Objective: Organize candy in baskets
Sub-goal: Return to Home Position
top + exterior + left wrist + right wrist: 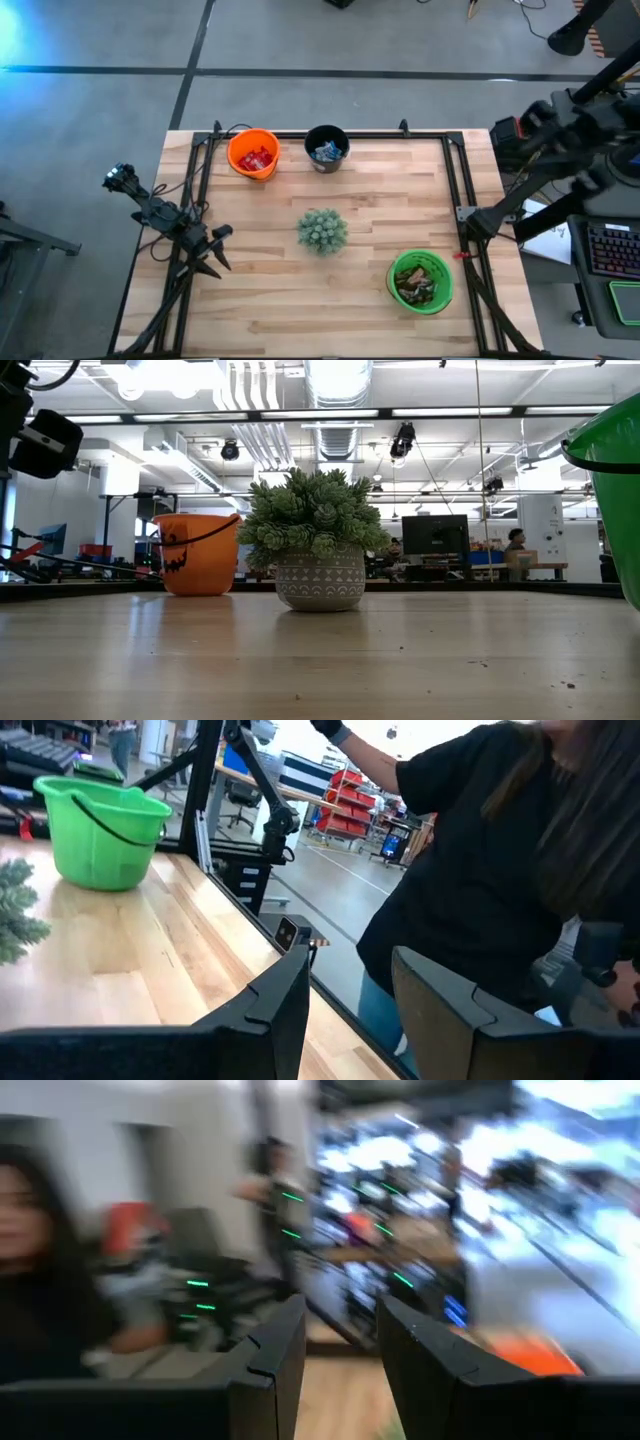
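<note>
Three buckets stand on the wooden table. The orange bucket (pixel 253 153) (pixel 200 553) near the far edge holds red candy (pixel 257 159). The black bucket (pixel 326 147) beside it holds blue-and-silver candy (pixel 327 152). The green bucket (pixel 420 281) (pixel 100 830) (pixel 610 490) toward the near right corner holds dark brown candy (pixel 418 284). I see no loose candy on the table. My left gripper (pixel 215 255) (pixel 350 1010) hangs open over the table's left side and holds nothing. My right gripper (pixel 340 1360) is open and empty; its arm (pixel 560 130) is folded beyond the table's right edge.
A spiky green plant in a grey pot (pixel 322 231) (pixel 318 550) stands mid-table. A black metal frame (pixel 455 200) runs along the table's edges. A person in black (pixel 500 870) stands past the table edge ahead of the left gripper. A keyboard (pixel 612 248) lies right of the table.
</note>
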Robot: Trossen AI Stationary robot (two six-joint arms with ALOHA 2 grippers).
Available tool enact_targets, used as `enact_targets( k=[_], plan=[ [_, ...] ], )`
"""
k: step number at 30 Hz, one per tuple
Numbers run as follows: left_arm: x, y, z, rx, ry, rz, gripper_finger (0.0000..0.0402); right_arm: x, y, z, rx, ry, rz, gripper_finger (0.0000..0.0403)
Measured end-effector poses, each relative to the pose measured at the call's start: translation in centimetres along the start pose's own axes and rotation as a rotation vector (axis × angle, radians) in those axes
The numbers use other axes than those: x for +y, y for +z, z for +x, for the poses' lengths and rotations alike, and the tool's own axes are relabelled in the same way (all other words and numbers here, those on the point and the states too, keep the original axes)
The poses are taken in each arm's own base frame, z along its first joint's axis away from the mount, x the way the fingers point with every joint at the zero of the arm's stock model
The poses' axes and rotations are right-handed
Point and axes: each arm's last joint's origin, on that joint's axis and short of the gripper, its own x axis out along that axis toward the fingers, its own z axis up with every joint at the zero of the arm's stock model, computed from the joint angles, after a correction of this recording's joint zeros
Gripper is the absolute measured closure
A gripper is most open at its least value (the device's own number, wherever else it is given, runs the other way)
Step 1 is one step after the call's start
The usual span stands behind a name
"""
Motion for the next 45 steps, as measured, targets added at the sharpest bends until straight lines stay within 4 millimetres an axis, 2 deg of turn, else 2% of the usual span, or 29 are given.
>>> enact_targets(
  k=[6,9,15,23,30,45],
  plan=[
    [0.0,0.1,0.0,-0.004,-0.001,0.077,0.0274,0.0,0.1,-2.9,-0.123,0.329,-0.158,0.0287],
    [0.0,0.1,0.0,-0.004,-0.001,0.101,0.0274,-0.2,-0.7,-3.3,-0.112,0.337,-0.154,0.0287],
    [0.0,0.1,0.0,-0.007,-0.002,0.104,0.0274,-0.5,-3.6,-3.3,-0.038,0.313,-0.067,0.0287],
    [-0.1,0.3,0.0,-0.026,-0.007,0.105,0.0274,-0.3,-9.4,-1.4,-0.001,0.310,-0.048,0.0287],
    [-0.2,0.6,0.0,-0.056,-0.015,0.147,0.0274,0.0,-15.9,1.0,-0.009,0.311,0.009,0.0287],
    [-0.2,0.7,0.0,-0.069,-0.017,0.186,0.0274,0.4,-28.1,5.0,-0.002,0.314,0.038,0.0287]
  ],
)
